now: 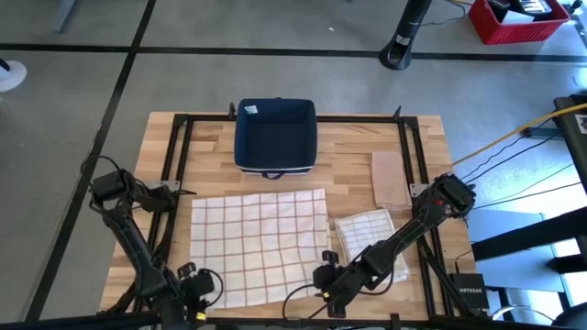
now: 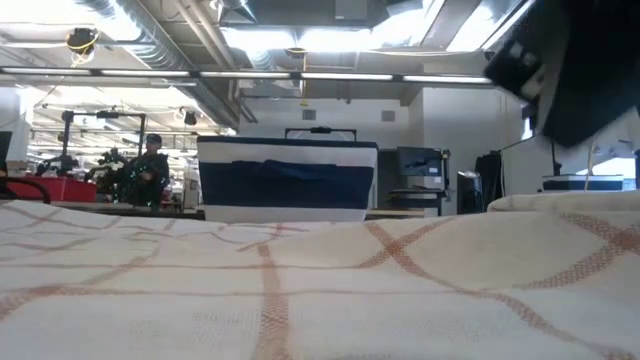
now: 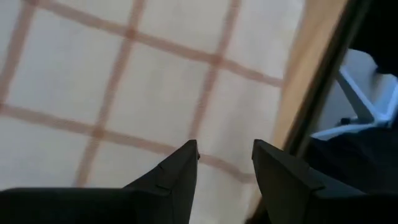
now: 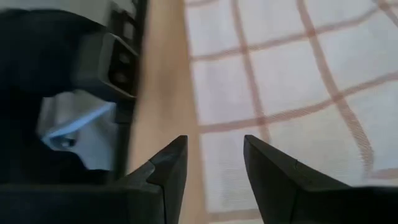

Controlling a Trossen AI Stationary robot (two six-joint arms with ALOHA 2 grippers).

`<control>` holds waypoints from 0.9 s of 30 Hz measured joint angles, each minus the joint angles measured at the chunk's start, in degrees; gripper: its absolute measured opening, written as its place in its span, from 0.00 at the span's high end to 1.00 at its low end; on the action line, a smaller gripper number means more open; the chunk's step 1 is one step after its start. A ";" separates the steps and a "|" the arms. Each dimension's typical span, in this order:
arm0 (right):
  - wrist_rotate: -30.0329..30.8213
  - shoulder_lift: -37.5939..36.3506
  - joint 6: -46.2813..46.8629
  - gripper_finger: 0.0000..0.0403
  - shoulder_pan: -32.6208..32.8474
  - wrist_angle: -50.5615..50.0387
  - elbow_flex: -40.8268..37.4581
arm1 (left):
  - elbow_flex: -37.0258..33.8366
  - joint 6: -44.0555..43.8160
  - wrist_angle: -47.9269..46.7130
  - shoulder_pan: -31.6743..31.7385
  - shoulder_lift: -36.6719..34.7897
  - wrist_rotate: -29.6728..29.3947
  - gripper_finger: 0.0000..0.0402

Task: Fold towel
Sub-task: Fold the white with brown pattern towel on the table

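both pincers hover open over the towel point(image 1: 260, 246); blue bin point(image 1: 275, 136) looks empty.

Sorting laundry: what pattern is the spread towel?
White towel with a reddish-brown grid; high view.

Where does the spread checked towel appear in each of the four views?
High view: checked towel lies flat at the table's near centre, in front of the blue bin.
Low view: the towel fills the foreground; the bin stands behind it.
Left wrist view: the towel covers most of the picture.
Right wrist view: the towel fills one side.
Shared landmark: its reddish grid lines.
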 joint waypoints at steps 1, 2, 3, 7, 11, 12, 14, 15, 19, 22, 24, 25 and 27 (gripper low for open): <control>-0.19 -0.58 0.09 0.61 0.31 0.07 0.04 | 0.50 0.41 0.25 0.00 0.08 -0.03 0.63; -0.20 -1.07 -0.16 0.61 0.68 -0.01 0.04 | 0.72 0.94 1.38 0.00 0.08 -0.08 0.63; -0.17 -1.44 -0.58 0.61 1.13 -0.13 0.04 | 0.81 1.43 3.07 -0.02 0.06 -0.10 0.63; 1.92 -1.84 -3.00 0.61 2.91 -0.02 0.04 | 0.83 5.92 6.78 -0.35 0.99 -0.12 0.63; 2.59 0.29 -3.62 0.61 3.74 -0.19 0.01 | 0.83 11.27 6.10 0.03 2.28 1.06 0.63; 2.75 0.67 -3.67 0.61 3.68 -0.19 0.01 | 0.83 12.01 5.68 0.29 2.52 2.06 0.63; 2.93 1.13 -4.11 0.61 3.41 0.00 -0.01 | 0.83 12.47 5.57 0.67 3.14 3.87 0.63; 2.89 1.22 -4.88 0.61 2.93 -0.04 0.01 | 0.83 12.47 5.48 0.81 3.54 4.63 0.63; 3.36 1.40 -5.71 0.61 1.95 -0.59 -0.01 | 0.91 12.03 3.08 1.67 3.95 9.42 0.63; 3.27 1.06 -6.41 0.61 1.18 -0.63 -0.01 | 3.95 12.38 -4.33 2.78 2.70 11.58 0.63; 2.87 0.47 -6.31 0.61 1.21 -0.56 -0.01 | 8.60 13.33 -9.23 3.23 2.16 10.14 0.63; 2.87 0.12 -5.97 0.61 1.21 -0.50 -0.01 | 11.19 13.34 -11.88 3.35 2.16 8.93 0.63; 2.84 -0.22 -4.65 0.61 1.36 -0.17 -0.01 | 15.61 12.12 -14.38 3.35 2.41 7.14 0.63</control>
